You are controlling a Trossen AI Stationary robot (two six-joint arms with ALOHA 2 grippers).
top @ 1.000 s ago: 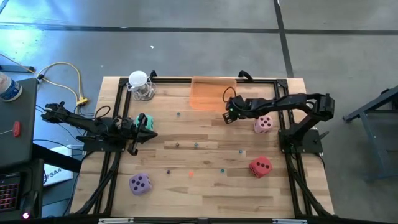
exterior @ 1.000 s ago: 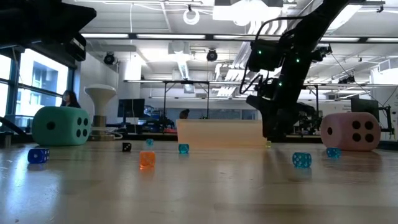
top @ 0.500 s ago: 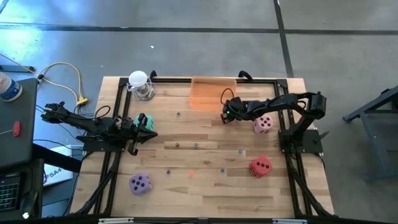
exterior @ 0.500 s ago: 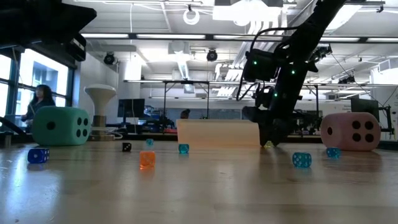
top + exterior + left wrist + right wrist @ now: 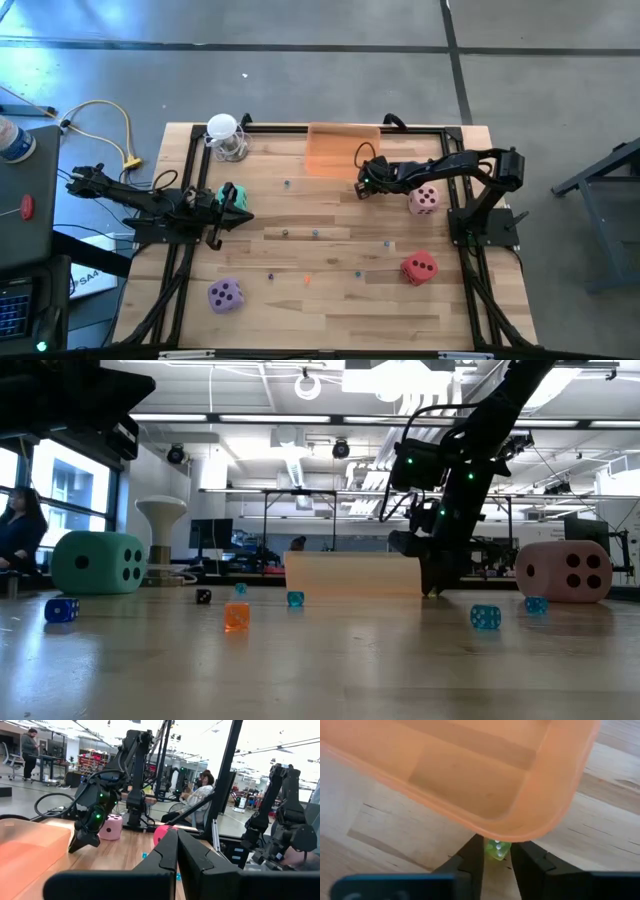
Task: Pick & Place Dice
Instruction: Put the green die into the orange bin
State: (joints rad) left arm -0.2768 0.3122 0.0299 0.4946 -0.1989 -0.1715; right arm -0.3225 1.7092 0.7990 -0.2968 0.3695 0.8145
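Observation:
Pink die (image 5: 425, 199), red die (image 5: 419, 267) and purple die (image 5: 225, 294) rest on the wooden table. The teal die (image 5: 226, 191) sits partly under my left arm; it also shows in the low view (image 5: 100, 563). My right gripper (image 5: 362, 190) points steeply down just in front of the orange tray (image 5: 343, 150). It is shut on a small green die (image 5: 497, 849), much smaller than the four big ones. My left gripper (image 5: 176, 855) is shut on nothing and waits, held level, at the table's left. My right gripper pinches the small green die's two opposite sides (image 5: 490, 851) between its two fingers. The fingers (image 5: 432, 585) slant down from the table's right, their tips at the table top beside the tray's near wall. Whether the die is off the wood does not show.
Several tiny coloured dice lie scattered over the table's middle, among them a blue one (image 5: 61, 610), an orange one (image 5: 236, 616) and a teal one (image 5: 485, 617). A white-topped wire object (image 5: 225, 135) stands at the far left. The tray's wall (image 5: 540, 810) overhangs the fingers closely.
My right gripper has sunk a little toward the table by the tray's near wall and moved slightly toward the table's left. Its fingers have drawn together around the small green die. The big dice have stayed where they were.

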